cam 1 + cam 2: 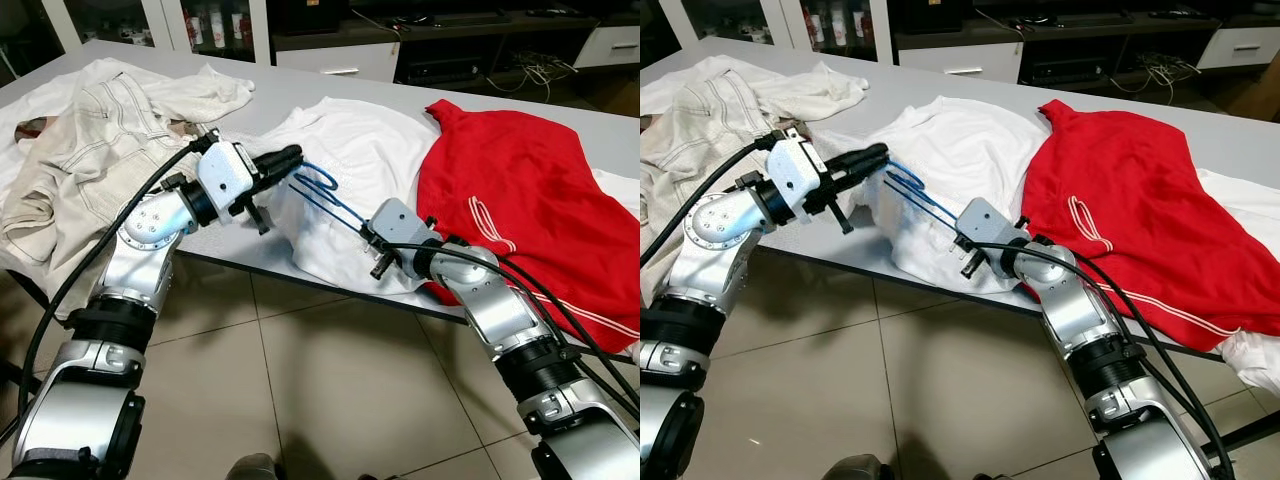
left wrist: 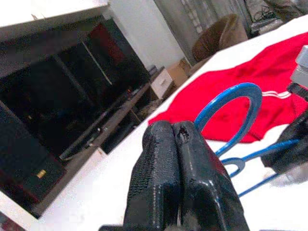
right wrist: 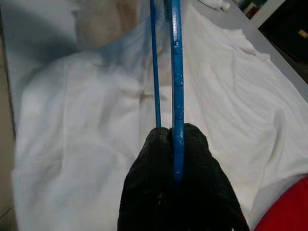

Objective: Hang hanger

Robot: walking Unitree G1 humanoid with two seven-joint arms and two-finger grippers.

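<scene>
Grey table [image 1: 300, 95] spans the scene, with tiled floor [image 1: 330, 390] below its near edge. Three garments lie spread on it: a beige pair of trousers [image 1: 85, 160] at the robot's left, a white shirt [image 1: 345, 150] in the middle whose lower part droops over the table edge, and a red shirt [image 1: 520, 190] with white striping at the right, just beside the white one. Beyond the table stands a dark cabinet [image 1: 330, 20] with shelves; its contents are too small to tell.

Both silver arms reach over the white shirt. The blue hanger [image 1: 325, 195] is held above that shirt, between the two grippers, its hook end toward the left one. The left gripper [image 1: 290, 160] has its fingers [image 2: 180, 173] pressed together; in its wrist view the hanger's round blue hook [image 2: 236, 113] curves just past the fingertips, and whether anything is pinched between them cannot be told. The right gripper [image 1: 362, 226] is closed narrowly on the hanger: its wrist view shows the black fingers [image 3: 183, 192] clamping a blue bar [image 3: 176, 86], with a second, thinner bar running alongside over the white cloth.
</scene>
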